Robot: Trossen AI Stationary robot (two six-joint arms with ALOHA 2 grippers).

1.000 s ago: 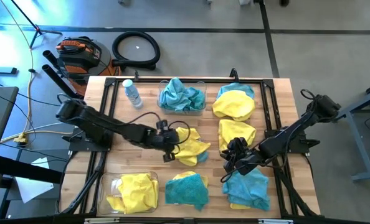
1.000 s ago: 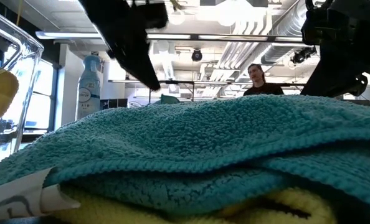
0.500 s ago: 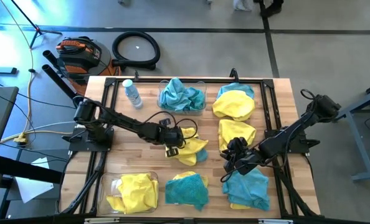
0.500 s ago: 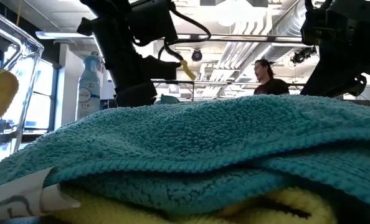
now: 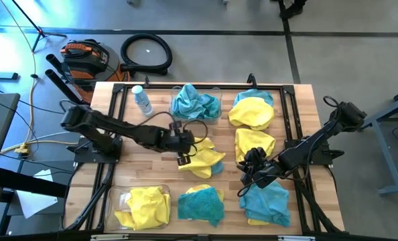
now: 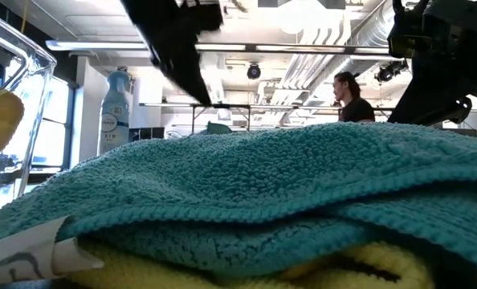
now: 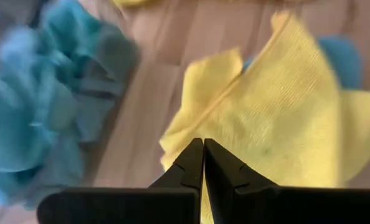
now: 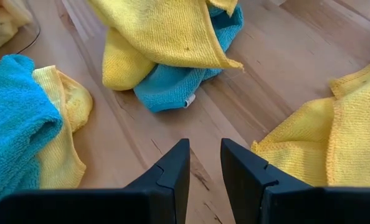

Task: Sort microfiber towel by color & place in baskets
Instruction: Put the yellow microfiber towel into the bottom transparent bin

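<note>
**Left gripper shut above the middle yellow towel**

The left gripper (image 5: 183, 148) sits at the near edge of a crumpled yellow towel (image 5: 202, 156) mid-table, a teal cloth peeking from under it. Only the left wrist view shows its fingers (image 7: 203, 163) pressed together, tips above the yellow edge; whether fabric is actually caught between them I cannot tell. Beyond that gripper stands the clear basket of teal towels (image 5: 195, 104); on its other side, at the table's front edge, the basket of yellow towels (image 5: 144, 205). The right gripper (image 5: 254, 161) waits between a yellow towel and a teal-on-yellow stack, its fingers (image 8: 172, 171) slightly parted over bare wood. The low view alone shows looped terry pile up close, and a person (image 6: 352, 96) in the room behind. The table (image 5: 157, 171) is pale wooden slats.
</note>
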